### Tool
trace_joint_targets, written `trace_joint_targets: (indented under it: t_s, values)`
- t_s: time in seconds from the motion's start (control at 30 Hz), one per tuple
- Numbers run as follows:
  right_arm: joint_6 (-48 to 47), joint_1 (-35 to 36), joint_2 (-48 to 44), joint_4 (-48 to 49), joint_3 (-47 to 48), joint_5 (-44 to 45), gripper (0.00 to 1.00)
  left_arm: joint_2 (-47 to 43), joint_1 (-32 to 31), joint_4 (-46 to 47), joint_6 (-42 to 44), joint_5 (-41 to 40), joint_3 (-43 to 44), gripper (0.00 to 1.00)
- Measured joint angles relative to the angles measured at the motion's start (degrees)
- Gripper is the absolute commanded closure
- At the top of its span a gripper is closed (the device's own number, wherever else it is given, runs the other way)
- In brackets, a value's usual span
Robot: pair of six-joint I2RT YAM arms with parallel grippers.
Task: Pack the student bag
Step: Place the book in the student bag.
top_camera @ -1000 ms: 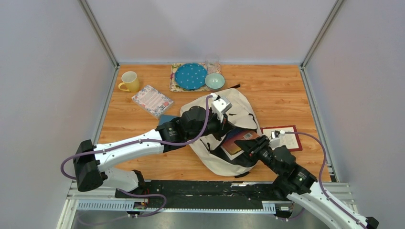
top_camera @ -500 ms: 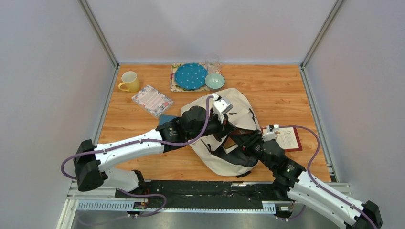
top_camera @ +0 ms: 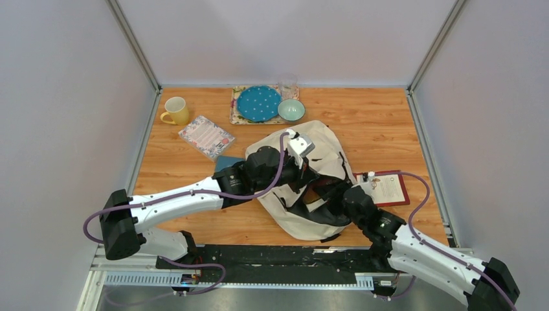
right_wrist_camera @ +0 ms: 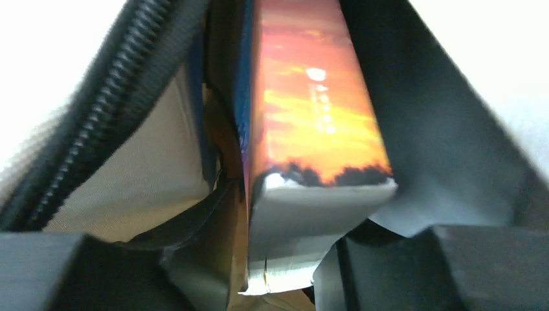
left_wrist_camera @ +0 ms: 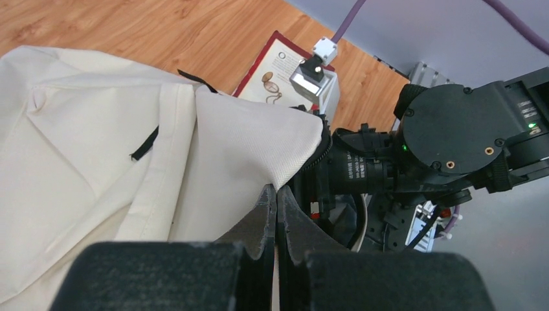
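The student bag [top_camera: 327, 139], cream fabric with dark lining, lies mid-table with its mouth toward the right arm. My left gripper [top_camera: 309, 176] [left_wrist_camera: 277, 194] is shut on the cream edge [left_wrist_camera: 285, 162] of the opening and holds it lifted. My right gripper [right_wrist_camera: 291, 246] has reached into the mouth, past the black zipper [right_wrist_camera: 97, 149], and is opening around a book [right_wrist_camera: 311, 110] with an orange sunset cover. The book's far end points deep into the dark lining [right_wrist_camera: 447, 129]. From above, the right fingers and most of the book are hidden by the bag.
A red-bordered card [top_camera: 387, 188] lies just right of the bag. At the back stand a yellow mug [top_camera: 175, 110], a blue dotted plate [top_camera: 259, 102], a green bowl [top_camera: 291, 109] and a glass [top_camera: 287, 85]. A floral notepad [top_camera: 206, 136] lies on the left.
My right arm has pushed down into the bag's mouth, carrying the book deeper in. The left gripper has kept its hold on the edge.
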Motion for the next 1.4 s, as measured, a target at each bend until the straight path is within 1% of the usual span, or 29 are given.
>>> trace_joint_targets:
  t_s: [0.07,0.17,0.27,0.3,0.33,0.37,0.4,0.6,0.77,0.97,1.03,1.13,1.27,1.4]
  values:
    - [1.0,0.0,-0.9,-3.6,-0.1,0.2,0.39,-0.1,0.0,0.5,-0.1,-0.2,-1.3,1.00]
    - [1.9,0.0,-4.0,-7.0,-1.7,0.2,0.38,-0.2,0.0,1.2,-0.2,-0.3,-3.1,1.00]
    - [2.8,0.0,-8.7,-8.3,-5.1,-0.2,0.51,-0.2,0.0,1.7,-0.5,-0.3,-4.3,1.00]
    - [3.2,0.0,-10.5,-9.2,-6.0,-0.2,0.70,-0.2,0.0,2.0,-0.6,-0.2,-4.6,1.00]
    - [3.3,0.0,-11.6,-9.6,-6.6,-0.2,0.84,-0.2,0.0,2.1,-0.7,-0.2,-4.7,1.00]
    - [4.0,0.0,-12.9,-10.4,-7.0,-0.2,0.94,-0.2,0.0,2.1,-0.8,-0.1,-4.7,1.00]
    - [3.9,0.0,-14.1,-10.4,-7.2,-0.2,1.00,-0.2,0.0,2.3,-0.9,0.0,-4.7,1.00]
    - [3.2,0.1,-15.2,-9.4,-7.2,-0.7,1.00,-0.2,0.0,3.5,-1.7,0.1,-4.7,1.00]
    - [1.9,0.0,-14.4,-0.7,-9.1,-3.9,1.00,-0.2,0.0,3.8,-1.7,0.2,-4.7,1.00]
    - [1.2,0.0,-13.6,5.5,-9.1,-5.1,1.00,-0.2,0.0,4.4,-1.7,1.1,-4.2,1.00]
    - [1.4,0.0,-10.9,7.6,-9.0,-4.9,1.00,0.1,0.0,4.5,-1.8,1.7,-3.8,1.00]
    - [1.7,0.0,-4.4,12.0,-9.0,-4.6,1.00,0.3,0.0,4.6,-1.9,2.1,-3.5,1.00]
    - [1.6,0.0,7.2,21.0,-8.3,-4.2,1.00,0.5,0.0,4.6,-1.9,2.5,-3.3,1.00]
    - [0.3,0.0,16.9,27.5,-4.7,-4.1,1.00,0.5,0.0,4.6,-2.1,2.6,-3.3,1.00]
